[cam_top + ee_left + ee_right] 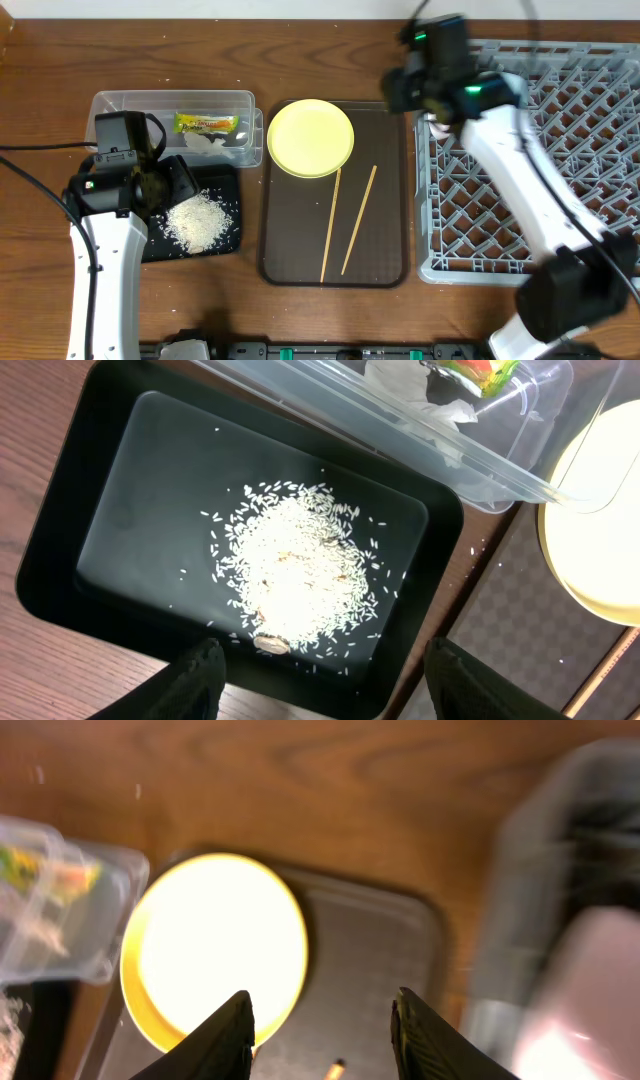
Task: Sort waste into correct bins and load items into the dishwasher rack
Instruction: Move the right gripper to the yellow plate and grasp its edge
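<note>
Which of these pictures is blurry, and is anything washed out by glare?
Right wrist view: blurred all over, the yellow plate washed out almost white in its middle, the dishwasher rack a grey smear. Left wrist view: sharp, single rice grains distinct on the black tray. Overhead view: mostly sharp, evenly lit.

A green-and-orange wrapper [205, 123] and a crumpled white tissue [210, 143] lay inside the clear tub [110, 100] at the table's back left. Just in front of it, the flat black tray [90, 510] held a loose heap of white rice [295, 575], with stray grains scattered around. The round yellow plate [310, 137] sat flat just right of the tub. Two thin chopsticks [331, 225] lay in front of the plate, nearly parallel and slightly apart. The grey lattice rack [600, 100] stood at the far right.
</note>
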You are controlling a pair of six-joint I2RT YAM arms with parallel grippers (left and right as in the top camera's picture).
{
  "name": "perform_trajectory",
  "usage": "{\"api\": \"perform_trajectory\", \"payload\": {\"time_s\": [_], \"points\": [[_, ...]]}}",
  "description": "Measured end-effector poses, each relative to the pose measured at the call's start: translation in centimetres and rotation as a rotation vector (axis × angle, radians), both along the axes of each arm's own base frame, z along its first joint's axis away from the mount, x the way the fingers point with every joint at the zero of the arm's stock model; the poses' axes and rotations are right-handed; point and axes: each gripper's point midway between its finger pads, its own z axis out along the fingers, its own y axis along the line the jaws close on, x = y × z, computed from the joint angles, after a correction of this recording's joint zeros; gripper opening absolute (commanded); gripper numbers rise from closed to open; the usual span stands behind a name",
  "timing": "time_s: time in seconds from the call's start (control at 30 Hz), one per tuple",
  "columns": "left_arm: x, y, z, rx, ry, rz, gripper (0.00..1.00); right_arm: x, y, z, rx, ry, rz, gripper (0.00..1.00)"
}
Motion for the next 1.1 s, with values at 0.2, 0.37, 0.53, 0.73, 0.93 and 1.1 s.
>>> {"api": "perform_trajectory", "payload": {"time_s": [0.2, 0.37, 0.53, 0.73, 0.93, 1.1], "points": [[0.0, 0.0, 0.0, 0.000, 0.000, 0.000, 0.67, 0.0, 4.0, -8.0, -0.091, 0.099, 0.042, 0.40], [0.0, 0.0, 0.0, 0.000, 0.000, 0.000, 0.67, -0.2, 4.9, -13.4, -0.147, 0.167, 0.020, 0.34], [0.0, 0.0, 0.0, 0.000, 0.000, 0.000, 0.67, -0.4, 5.0, -16.2, -0.163, 0.213, -0.021, 0.29], [0.0, 0.0, 0.0, 0.000, 0.000, 0.000, 0.67, -0.5, 4.8, -17.9, -0.155, 0.251, -0.076, 0.11], [0.0, 0.0, 0.0, 0.000, 0.000, 0.000, 0.67, -0.2, 5.0, -18.0, -0.119, 0.258, -0.131, 0.01], [0.0, 0.0, 0.0, 0.000, 0.000, 0.000, 0.67, 0.2, 5.3, -17.8, -0.079, 0.251, -0.170, 0.01]]}}
